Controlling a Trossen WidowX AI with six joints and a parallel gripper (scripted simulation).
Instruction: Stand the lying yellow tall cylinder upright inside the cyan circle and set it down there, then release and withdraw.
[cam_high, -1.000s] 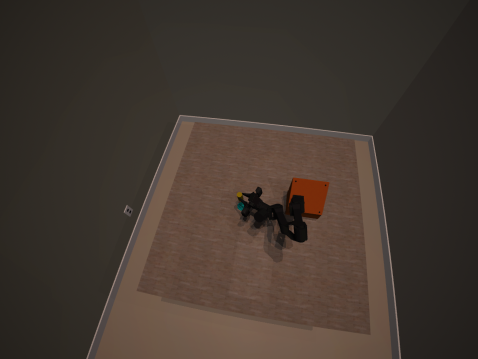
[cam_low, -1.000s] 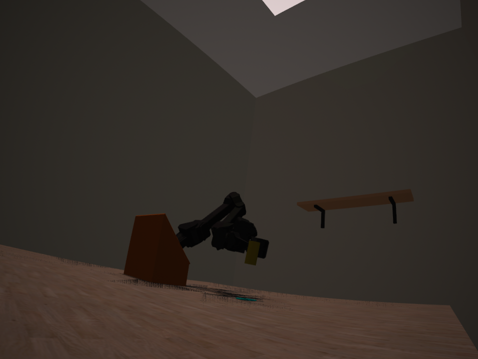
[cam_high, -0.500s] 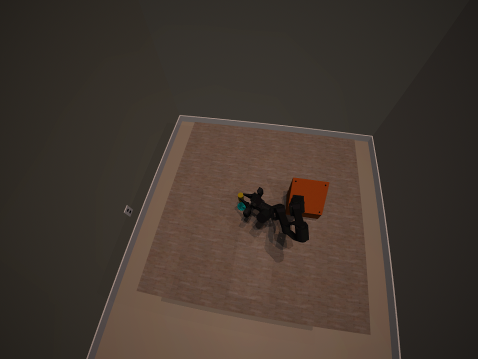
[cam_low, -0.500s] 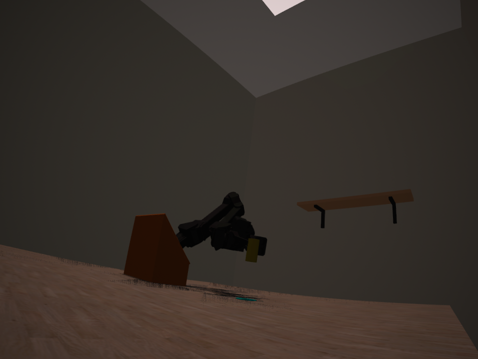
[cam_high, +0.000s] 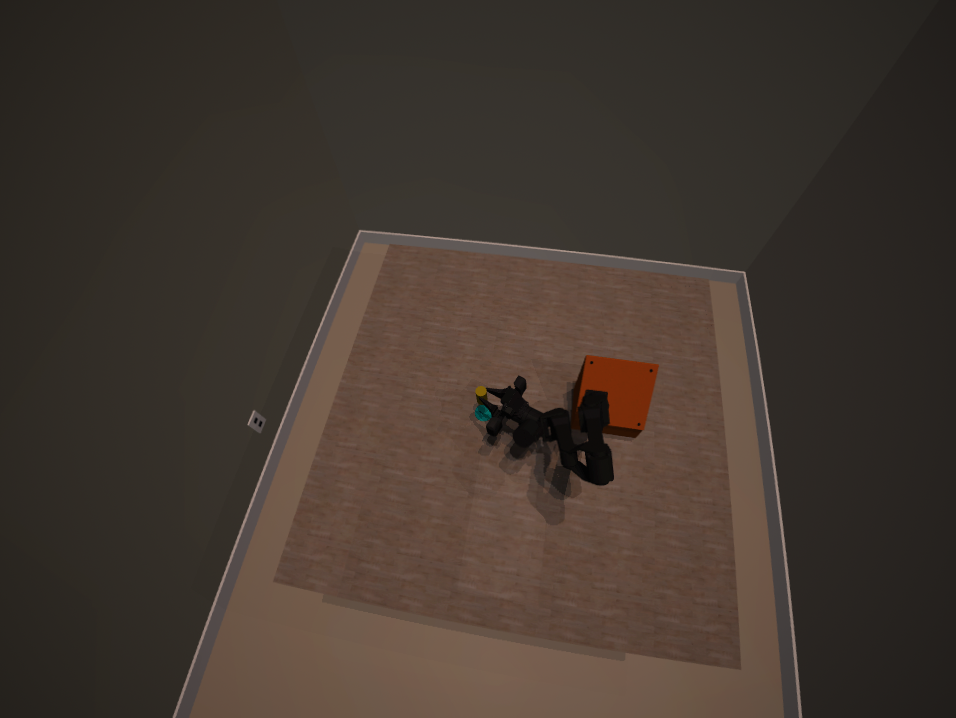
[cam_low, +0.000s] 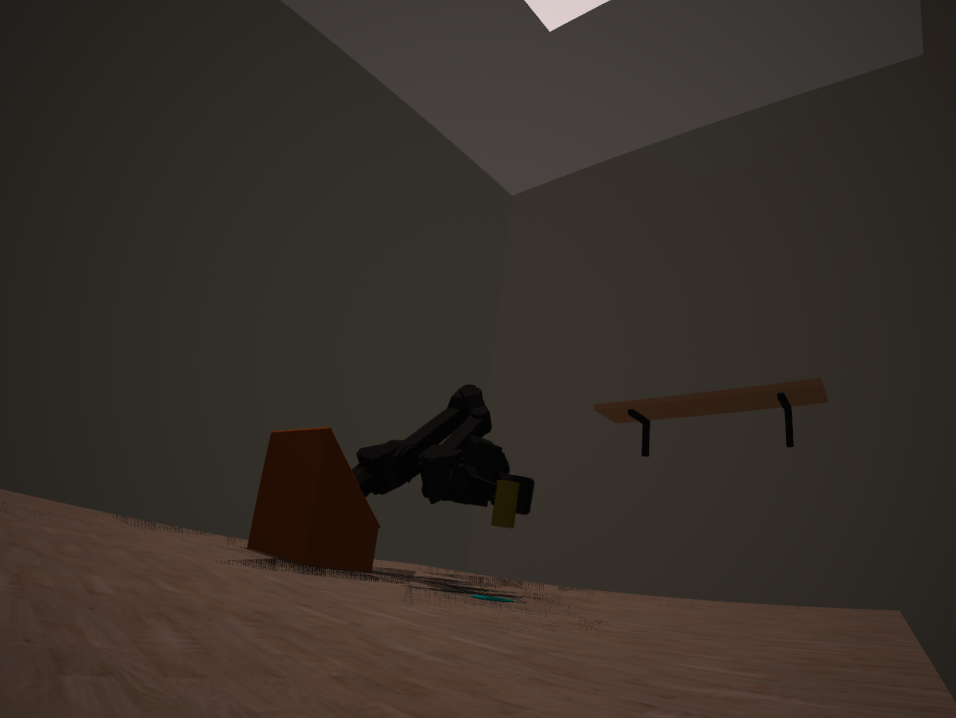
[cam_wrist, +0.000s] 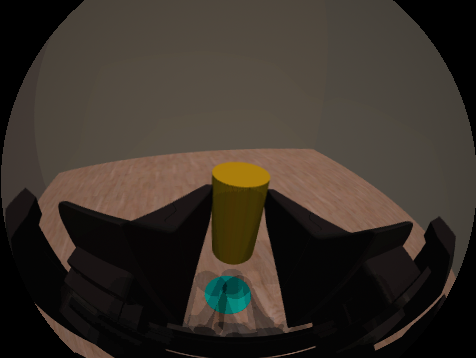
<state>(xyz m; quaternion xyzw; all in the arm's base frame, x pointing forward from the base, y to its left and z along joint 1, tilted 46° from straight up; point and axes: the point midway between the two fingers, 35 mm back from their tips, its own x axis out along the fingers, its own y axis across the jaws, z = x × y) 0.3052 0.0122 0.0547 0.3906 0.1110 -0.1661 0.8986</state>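
Yellow cylinder (cam_wrist: 239, 212) is hanging nearly upright in the closed tool (cam_wrist: 239, 234), well above the cyan circle (cam_wrist: 228, 294); next it probably needs lowering straight onto the circle before releasing.

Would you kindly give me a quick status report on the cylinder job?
Gripper shut on yellow cylinder. Cylinder near upright, held off the floor above the cyan circle, not set down. Nothing seen in the way.
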